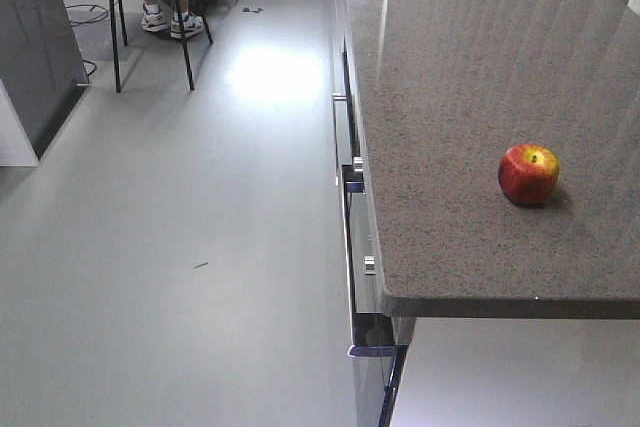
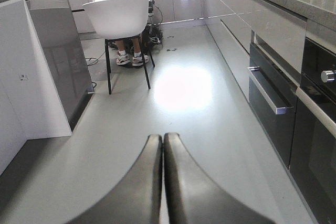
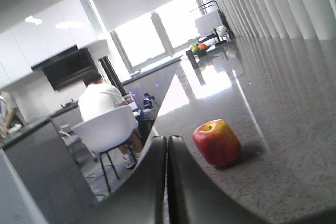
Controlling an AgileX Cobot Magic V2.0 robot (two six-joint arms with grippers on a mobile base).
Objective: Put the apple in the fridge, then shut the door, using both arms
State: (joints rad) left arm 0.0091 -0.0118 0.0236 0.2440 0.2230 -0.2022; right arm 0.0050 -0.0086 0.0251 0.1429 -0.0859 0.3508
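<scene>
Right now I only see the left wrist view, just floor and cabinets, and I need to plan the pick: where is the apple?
Observer: The apple sits stem up on the speckled countertop, toward its near end, with nothing touching it.
Operator: Is the right gripper on it?
Observer: No. The right gripper is shut and empty; in the right wrist view the apple lies apart from it, to the right of its tips.
</scene>
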